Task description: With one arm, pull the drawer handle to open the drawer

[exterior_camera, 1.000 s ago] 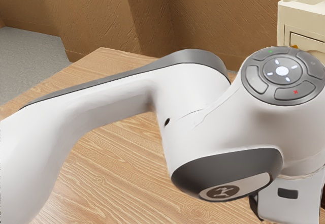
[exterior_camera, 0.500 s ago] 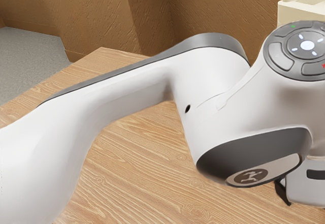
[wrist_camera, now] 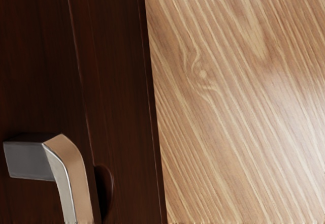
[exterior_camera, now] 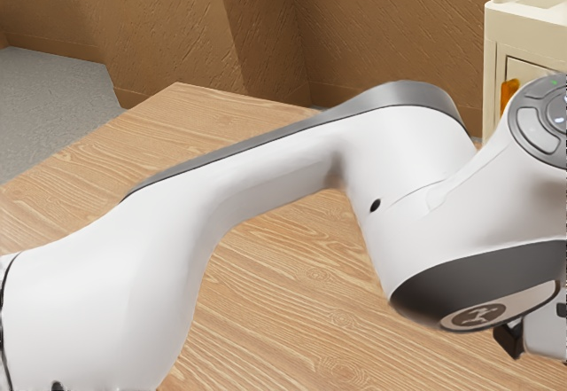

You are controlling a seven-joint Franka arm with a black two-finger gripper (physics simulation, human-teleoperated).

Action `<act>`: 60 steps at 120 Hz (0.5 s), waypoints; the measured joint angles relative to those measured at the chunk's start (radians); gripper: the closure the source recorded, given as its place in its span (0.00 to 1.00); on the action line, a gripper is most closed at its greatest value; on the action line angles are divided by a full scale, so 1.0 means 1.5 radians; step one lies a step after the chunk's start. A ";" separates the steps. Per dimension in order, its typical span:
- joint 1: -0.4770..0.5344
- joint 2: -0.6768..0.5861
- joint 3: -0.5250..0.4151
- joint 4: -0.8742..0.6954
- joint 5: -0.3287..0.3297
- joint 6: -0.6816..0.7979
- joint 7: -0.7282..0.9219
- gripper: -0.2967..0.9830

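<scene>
Bright, soft light covered the worktop (exterior_camera: 283,320) in the exterior view, where the arm (exterior_camera: 151,285) showed pale highlights fading into grey shade along its underside. The wall (exterior_camera: 151,36) at eleven o'clock looked warmer and dimmer, and the cart (exterior_camera: 514,20) at two o'clock was well lit. In the wrist view, a whitish glare washed the wood toward three o'clock from the handle (wrist_camera: 79,173). The handle gleamed along its bend; the cabinet (wrist_camera: 40,71) behind it stayed very dark. The light's source could not be told.
</scene>
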 joint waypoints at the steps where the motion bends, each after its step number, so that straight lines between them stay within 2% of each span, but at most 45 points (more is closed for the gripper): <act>1: 0.001 0.001 0.000 0.000 0.000 0.001 0.000 0.23; 60: 0.022 0.021 0.002 -0.030 -0.001 0.038 -0.002 0.23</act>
